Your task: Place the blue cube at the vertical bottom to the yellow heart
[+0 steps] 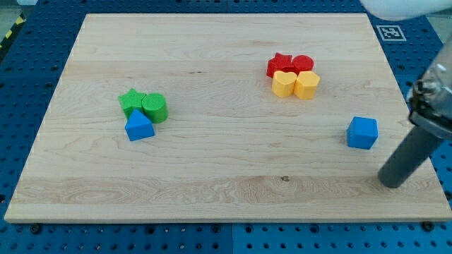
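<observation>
Nearest, my tip (393, 182) sits clear at four o'clock of the blue cube (362, 132), holding nothing; an off-centre push could spin it wide of the yellow heart (284, 83).

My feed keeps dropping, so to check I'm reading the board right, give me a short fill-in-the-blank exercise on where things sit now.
1. The blue cube lies toward the view's ____ of the yellow heart.
2. My tip sits apart from the blue cube, below it and to the view's ____.
3. The blue triangular block touches two blocks coloured ____.
4. Directly above the two yellow blocks sit two blocks coloured ____.

Missing words: right; right; green; red
</observation>
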